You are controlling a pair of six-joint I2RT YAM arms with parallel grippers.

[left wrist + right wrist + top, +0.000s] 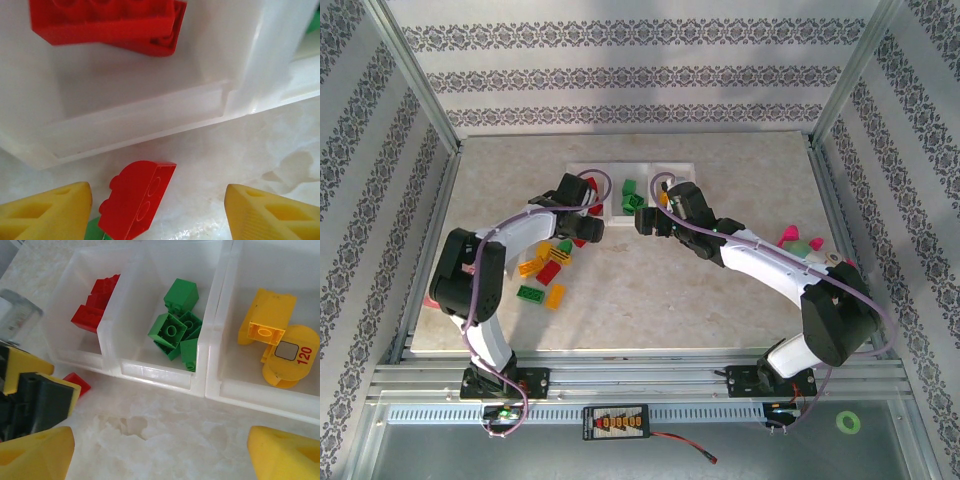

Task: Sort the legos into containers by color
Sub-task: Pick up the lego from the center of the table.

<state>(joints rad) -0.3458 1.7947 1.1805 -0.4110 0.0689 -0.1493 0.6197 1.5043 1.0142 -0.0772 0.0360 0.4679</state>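
On the left side of the table (650, 290), a scatter of loose legos (545, 275) lies in yellow, red and green, pointing every which way, well short of the bins.

Just right of them, the left gripper (157, 215) hangs low over the table in front of the leftmost bin. Its yellow fingers (47, 210) are spread and grip nothing. Between them lies a red brick (137, 197), touching neither finger. It is tipped on its side, and in the left wrist view its long axis slants from near-left to far-right, towards the bin wall. A sliver of green peeks out beneath its near end (too little shows to tell what it is).

The containers (155, 374) stand in one row across the far middle of the table. The left bin holds red legos (95, 305) stacked against its right wall. The middle bin holds green legos (177, 327) in a tumbled heap, one showing its hollow underside. The right bin holds yellow legos (267, 315): a taller piece with its long axis running near to far, touching a round one marked 120.

The right gripper (160, 455) hovers over bare table just near of the middle and right bins, jaws wide apart and empty.

Far right sits a pink-and-teal plush toy (800, 242).
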